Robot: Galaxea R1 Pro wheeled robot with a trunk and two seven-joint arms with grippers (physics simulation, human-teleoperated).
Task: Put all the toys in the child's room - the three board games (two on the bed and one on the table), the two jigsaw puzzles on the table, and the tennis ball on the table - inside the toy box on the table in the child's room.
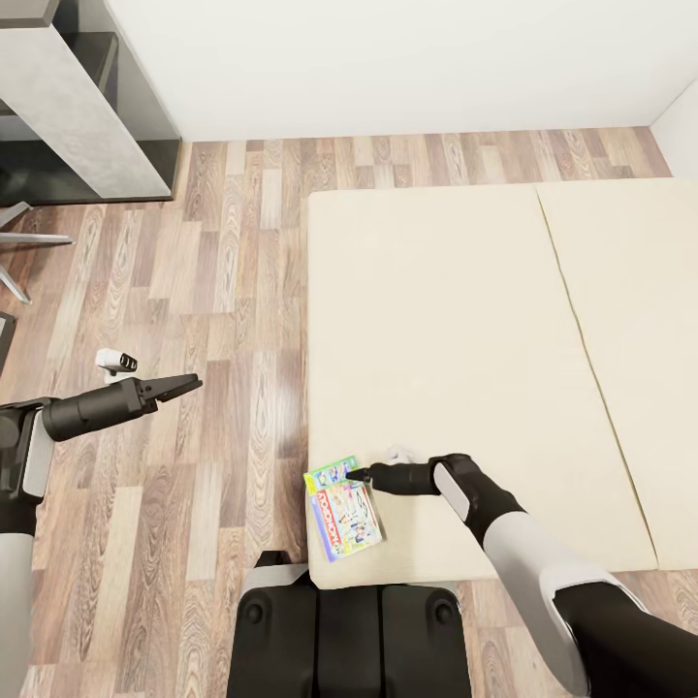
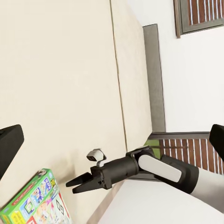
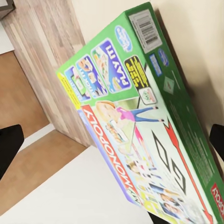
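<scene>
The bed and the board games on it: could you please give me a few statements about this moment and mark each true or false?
1. The board games lie near the bed's corner closest to the robot. True.
2. The right pincer is over the board games, open. True.
3. The left pincer holds a board game. False: it hangs empty over the wood floor, beside the bed.
4. Only one board game is on the bed. False: a green one lies stacked under the Monopoly box.
5. The mattress is one piece. False: a seam divides it into two sections.
</scene>
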